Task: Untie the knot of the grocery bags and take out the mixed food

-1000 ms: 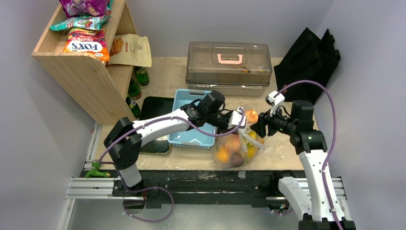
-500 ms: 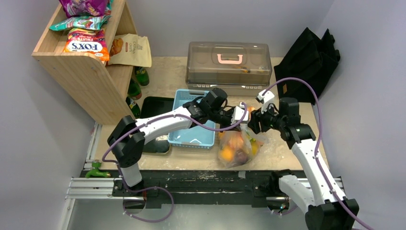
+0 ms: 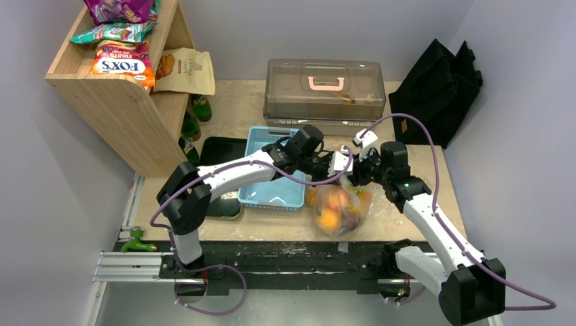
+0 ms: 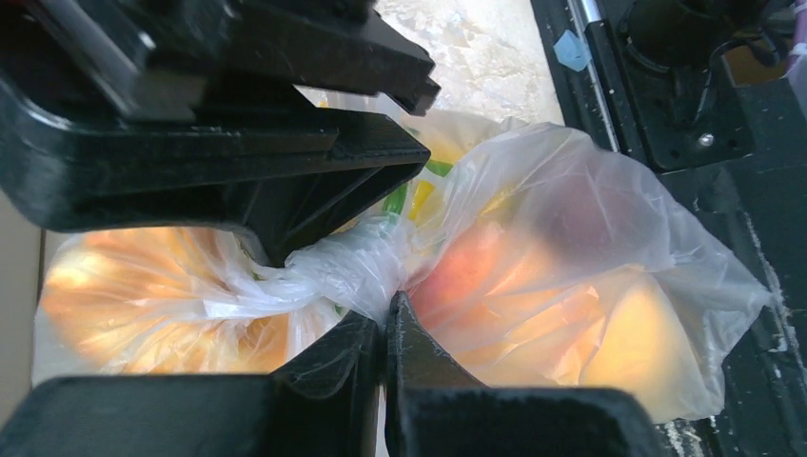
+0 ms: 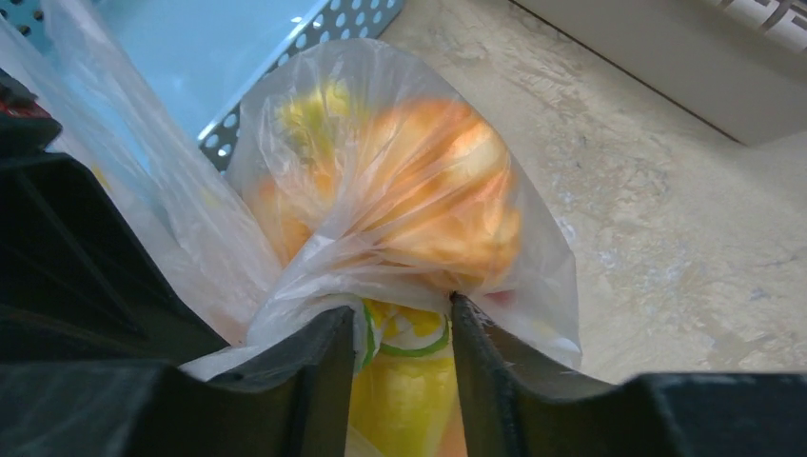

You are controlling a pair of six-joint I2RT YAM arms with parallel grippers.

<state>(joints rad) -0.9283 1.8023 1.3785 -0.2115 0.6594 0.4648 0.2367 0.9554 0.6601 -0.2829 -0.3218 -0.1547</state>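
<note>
In swings the right end effector [image 5: 400,309], so untying looks near!
Half-open round the bag [image 3: 339,207], grip unclear; the left end effector [image 4: 381,267] pinches the knot [image 4: 347,271].

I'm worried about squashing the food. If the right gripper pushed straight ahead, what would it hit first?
Probably the clear bag: its film sits between the fingers of the right gripper, with orange food bulging just ahead. The blue basket seems farther on, though depth is unclear.

The left end effector [image 3: 337,165] and right end effector [image 3: 358,170] crowd tip to tip atop the plastic bag [image 3: 337,209]. A blue basket [image 3: 270,180] blocks just left of the left one and a grey box [image 3: 325,105] stands beyond both; bare bench [image 3: 445,180] lies right of the right one.
</note>
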